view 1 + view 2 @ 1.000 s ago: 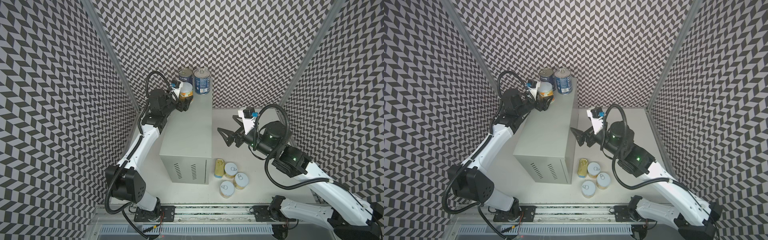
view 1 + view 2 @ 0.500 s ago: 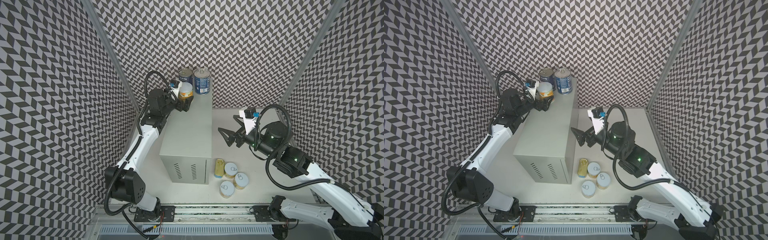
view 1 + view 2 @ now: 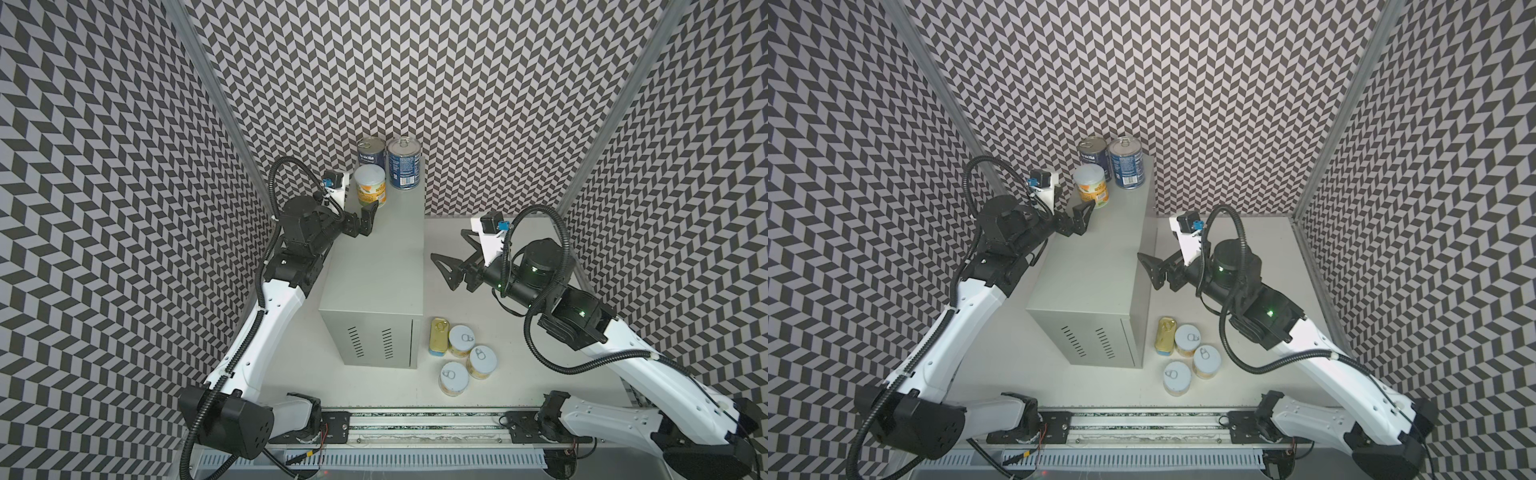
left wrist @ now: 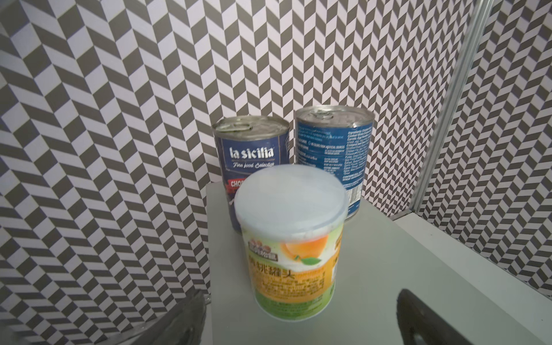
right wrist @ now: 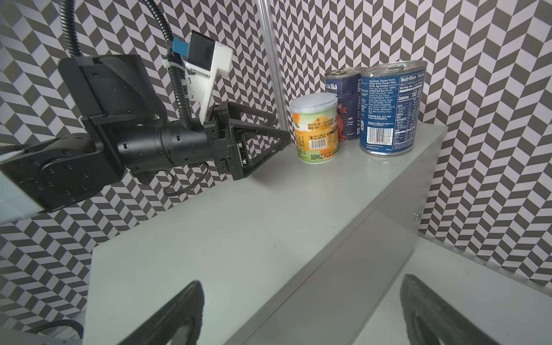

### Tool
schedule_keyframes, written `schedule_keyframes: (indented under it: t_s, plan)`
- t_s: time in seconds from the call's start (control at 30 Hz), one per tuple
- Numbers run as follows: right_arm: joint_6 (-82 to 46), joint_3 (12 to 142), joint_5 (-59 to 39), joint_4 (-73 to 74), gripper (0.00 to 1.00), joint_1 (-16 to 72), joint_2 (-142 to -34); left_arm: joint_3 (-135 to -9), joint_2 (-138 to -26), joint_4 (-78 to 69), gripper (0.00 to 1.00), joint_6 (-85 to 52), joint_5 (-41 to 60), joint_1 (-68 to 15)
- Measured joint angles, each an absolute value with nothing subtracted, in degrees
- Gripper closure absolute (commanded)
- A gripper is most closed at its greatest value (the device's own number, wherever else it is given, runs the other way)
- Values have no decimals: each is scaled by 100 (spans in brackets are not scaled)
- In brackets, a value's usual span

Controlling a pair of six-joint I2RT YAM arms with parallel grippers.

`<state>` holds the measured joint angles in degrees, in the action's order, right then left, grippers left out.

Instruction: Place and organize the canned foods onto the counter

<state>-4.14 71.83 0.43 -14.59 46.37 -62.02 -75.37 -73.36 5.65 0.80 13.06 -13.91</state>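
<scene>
Left wrist view: white-lidded orange fruit can point(image 4: 291, 239) upright on counter point(image 4: 388, 268) (two blue tins point(image 4: 254, 155) behind). Left tool point(image 3: 363, 212) and right tool point(image 3: 442, 272) gape empty.

I'm looking into a cell with three walls point(image 3: 457, 83), all papered in the same black-and-white chevron. Bare aluminium posts point(image 3: 211, 83) stand in the two far corners. Below is a plain white tabletop point(image 3: 511, 386). The light is even and the shadows soft.

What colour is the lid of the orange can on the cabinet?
White lid, clearest in left wrist view.
</scene>
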Motion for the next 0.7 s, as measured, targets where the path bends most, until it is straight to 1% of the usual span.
schedule_keyframes:
  t_s: [0.1,0.33,0.7]
  plan:
    - [-414,7218,64,-1481,1,4637,-6204,-7223,-7273,580,0,14,1221,-1391]
    - [-408,7516,193,-1557,1,4637,-6353,-7192,-7303,563,0,-8,1243,-1345]
    - [-408,7623,489,-1653,1,4637,-6681,-7395,-7699,314,0,-75,1772,-998]
